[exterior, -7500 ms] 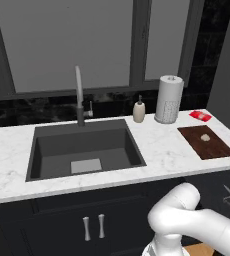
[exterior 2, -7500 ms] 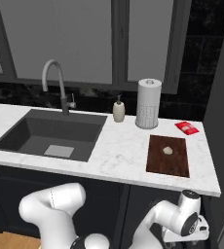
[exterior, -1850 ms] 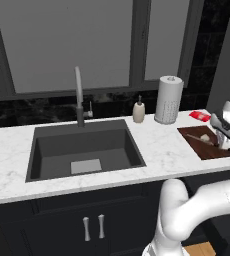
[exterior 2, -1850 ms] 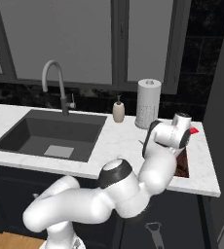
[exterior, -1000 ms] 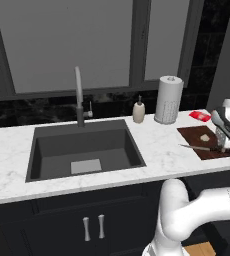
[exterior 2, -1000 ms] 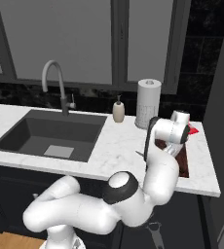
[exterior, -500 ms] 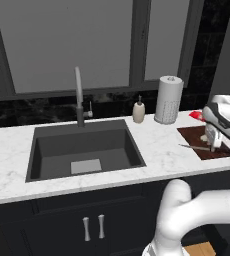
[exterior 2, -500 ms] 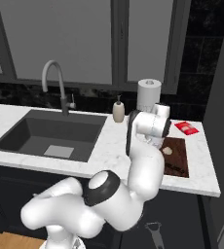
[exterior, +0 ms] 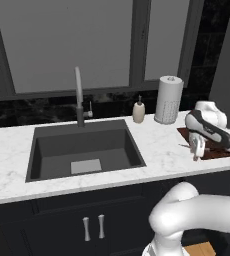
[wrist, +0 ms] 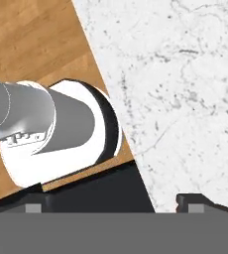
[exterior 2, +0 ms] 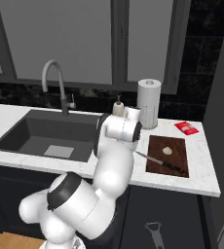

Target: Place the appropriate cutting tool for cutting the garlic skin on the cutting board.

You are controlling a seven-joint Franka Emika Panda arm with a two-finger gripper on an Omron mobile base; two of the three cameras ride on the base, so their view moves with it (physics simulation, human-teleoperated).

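With my claw (exterior: 197,150) spread wide and holding nothing just left of the cutting board (exterior 2: 167,155), I am lifting clear gently, leaving the knife (exterior 2: 161,162) lying across the board near the garlic (exterior 2: 167,151).

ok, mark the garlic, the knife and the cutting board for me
garlic (exterior 2: 167,151), right base view, top of the pale lump.
knife (exterior 2: 175,168), right base view, dark handle lying on the board.
cutting board (exterior 2: 177,145), right base view, bare wood near the far right corner.

arm shell (exterior 2: 109,170): glossy white, rounded segments
joints (exterior 2: 65,192): dark grey bands
end effector (exterior: 197,148): white body, small dark fingertips
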